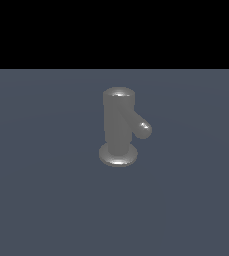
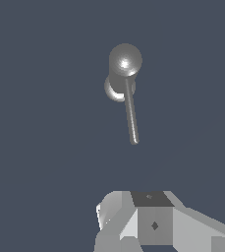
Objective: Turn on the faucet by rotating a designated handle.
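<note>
Looking down from the wrist, only the pale grey body of the gripper (image 2: 153, 221) shows, a blocky shape with slanted faces and a dark square panel on it. Its fingertips are out of sight, so I cannot tell how far the jaws stand apart. It holds nothing that I can see and touches nothing; bare floor lies between it and the handle's tip. In the exterior view the arm does not show at all.

Beyond the gripper, well apart from it, the handle (image 2: 131, 115) points back toward the gripper body, a thin straight grey rod with a rounded end. Its other end joins the top of the faucet (image 2: 125, 60), which from the wrist appears as a shiny round cap with the disc foot peeping out behind it.

From the exterior view the faucet (image 1: 118, 117) stands upright near the middle of the scene, a glossy grey cylinder with a rounded top, on a wider round foot. The handle (image 1: 139, 124) sticks out from the upper part of the cylinder toward the exterior view's right and the near side, slanting a little downward in the picture and looking short and stubby from this angle.

Everything rests on a flat, dull blue-grey floor (image 1: 41, 200), with plain black beyond its far edge.
</note>
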`<state>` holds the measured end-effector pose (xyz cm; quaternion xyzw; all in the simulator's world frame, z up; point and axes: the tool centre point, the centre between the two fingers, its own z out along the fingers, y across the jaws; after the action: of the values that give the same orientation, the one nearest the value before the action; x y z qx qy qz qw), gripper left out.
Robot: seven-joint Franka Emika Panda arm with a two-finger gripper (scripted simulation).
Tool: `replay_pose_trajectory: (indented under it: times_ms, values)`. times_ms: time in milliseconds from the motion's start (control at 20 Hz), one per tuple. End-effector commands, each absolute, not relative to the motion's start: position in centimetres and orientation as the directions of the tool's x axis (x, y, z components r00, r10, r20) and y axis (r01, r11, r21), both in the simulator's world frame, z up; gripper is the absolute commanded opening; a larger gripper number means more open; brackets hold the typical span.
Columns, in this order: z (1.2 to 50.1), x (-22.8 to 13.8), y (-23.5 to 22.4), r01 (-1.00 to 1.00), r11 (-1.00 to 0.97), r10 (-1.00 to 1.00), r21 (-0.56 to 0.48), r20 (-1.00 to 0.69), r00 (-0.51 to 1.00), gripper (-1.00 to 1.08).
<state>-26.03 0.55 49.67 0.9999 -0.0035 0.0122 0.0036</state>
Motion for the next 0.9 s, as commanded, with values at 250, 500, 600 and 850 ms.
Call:
replay_pose_trajectory:
  times_ms: [250, 500, 600, 850]
  values:
    - [49.1, -26.0, 0.6, -0.005, -1.0, -0.005, 0.007, 0.024, 1.0, -1.0]
    - [47.3, -25.9, 0.6, 0.002, -1.0, 0.002, 0.007, 0.022, 1.0, -1.0]
    - [46.3, -25.9, 0.6, 0.006, -1.0, 0.006, 0.006, 0.021, 1.0, -1.0]
    - [42.7, -25.7, 0.7, 0.02, -1.0, 0.02, 0.006, 0.018, 1.0, -1.0]
